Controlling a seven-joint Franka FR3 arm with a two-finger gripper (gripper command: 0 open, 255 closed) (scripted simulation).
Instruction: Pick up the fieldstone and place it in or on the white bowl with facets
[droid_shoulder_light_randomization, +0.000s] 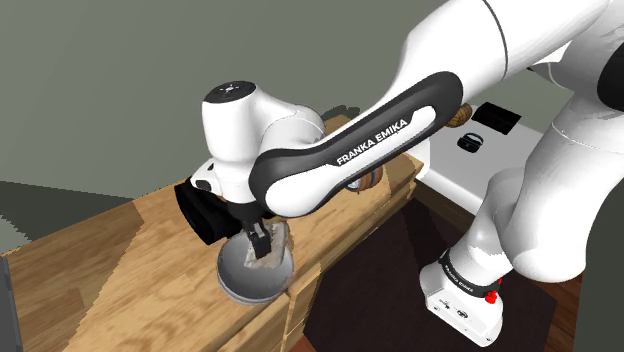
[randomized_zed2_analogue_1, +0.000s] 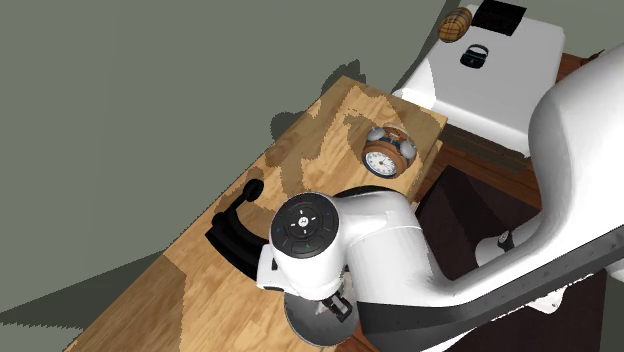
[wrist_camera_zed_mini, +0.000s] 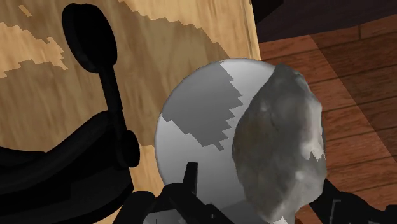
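Observation:
A rough grey fieldstone (wrist_camera_zed_mini: 280, 146) lies in the pale grey bowl (wrist_camera_zed_mini: 191, 114), against the bowl's side nearest the table edge and reaching over its rim. My gripper (wrist_camera_zed_mini: 261, 191) hangs just above it, open: one finger (wrist_camera_zed_mini: 189, 181) stands clear of the stone, while the other sits right beside it. In the shoulder view the stone (droid_shoulder_light_randomization: 272, 248) rests in the bowl (droid_shoulder_light_randomization: 238, 282) at the wooden table's front edge, with the gripper (droid_shoulder_light_randomization: 262, 240) low over it. From the second exterior view the hand covers only the upper part of the bowl (randomized_zed2_analogue_1: 300, 325).
A black long-handled object (randomized_zed2_analogue_1: 235, 235) lies on the wooden table (randomized_zed2_analogue_1: 200, 290) close beside the bowl. A round alarm clock (randomized_zed2_analogue_1: 385, 155) stands at the table's far end. Beyond it is a white cabinet (randomized_zed2_analogue_1: 500, 70). Dark wooden floor lies past the table edge.

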